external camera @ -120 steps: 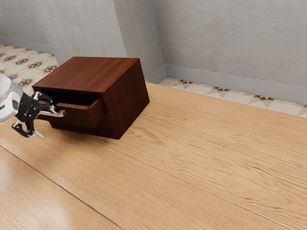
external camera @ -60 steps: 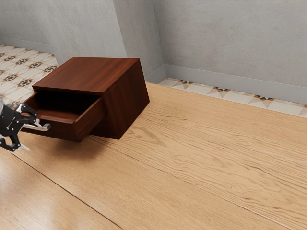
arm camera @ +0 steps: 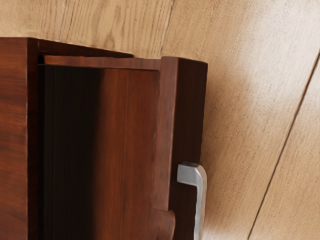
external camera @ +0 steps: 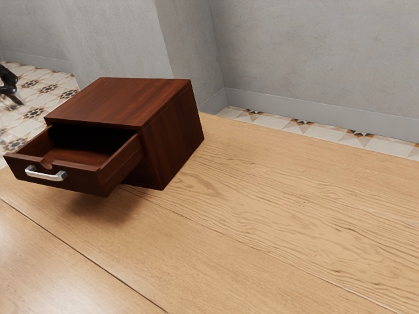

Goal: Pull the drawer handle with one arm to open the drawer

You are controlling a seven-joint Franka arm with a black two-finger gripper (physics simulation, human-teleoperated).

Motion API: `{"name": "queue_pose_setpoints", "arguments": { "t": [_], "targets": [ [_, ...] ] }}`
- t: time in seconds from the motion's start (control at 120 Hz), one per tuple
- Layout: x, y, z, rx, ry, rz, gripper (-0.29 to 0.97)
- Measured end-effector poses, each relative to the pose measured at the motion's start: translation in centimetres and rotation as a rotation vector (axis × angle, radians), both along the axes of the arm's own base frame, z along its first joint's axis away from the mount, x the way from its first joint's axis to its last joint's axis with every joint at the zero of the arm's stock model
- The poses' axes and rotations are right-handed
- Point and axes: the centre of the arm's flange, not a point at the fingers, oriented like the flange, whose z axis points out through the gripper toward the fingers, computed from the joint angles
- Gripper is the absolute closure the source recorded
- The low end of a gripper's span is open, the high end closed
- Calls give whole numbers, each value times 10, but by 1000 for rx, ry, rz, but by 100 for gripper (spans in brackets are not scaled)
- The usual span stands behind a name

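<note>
On the wooden surface (external camera: 275, 216) your drawer (external camera: 78, 162) stands well out of the cabinet (external camera: 131, 104), handle (external camera: 46, 174) free — task looks done — the gripper (external camera: 8, 85) well apart, spread or closed you can't tell.

Soft, even light from above fills the scene, bright and without glare. The open drawer (external camera: 72, 167) throws a faint, soft-edged shadow on the bench (external camera: 262, 216) below it. Its inside stays dark. The handle (arm camera: 197, 192) shines only mildly.
</note>
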Motion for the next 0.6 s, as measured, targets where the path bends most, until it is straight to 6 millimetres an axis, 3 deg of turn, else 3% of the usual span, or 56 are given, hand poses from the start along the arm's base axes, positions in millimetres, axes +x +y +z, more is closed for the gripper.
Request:
{"name": "queue_pose_setpoints", "arguments": {
  "t": [0.058,0.092,0.183,0.258,0.3,0.358,0.6],
  "targets": [
    [36,-79,38,16,15,27,1],
    [44,-109,49,-2,20,53,1],
    [50,-163,64,-96,34,154,1],
    [84,-204,57,-142,92,273,0],
    [103,-220,48,-154,119,350,0],
    [114,-239,44,-180,132,433,0],
    [115,-258,34,-278,131,769,0]
  ]
}}
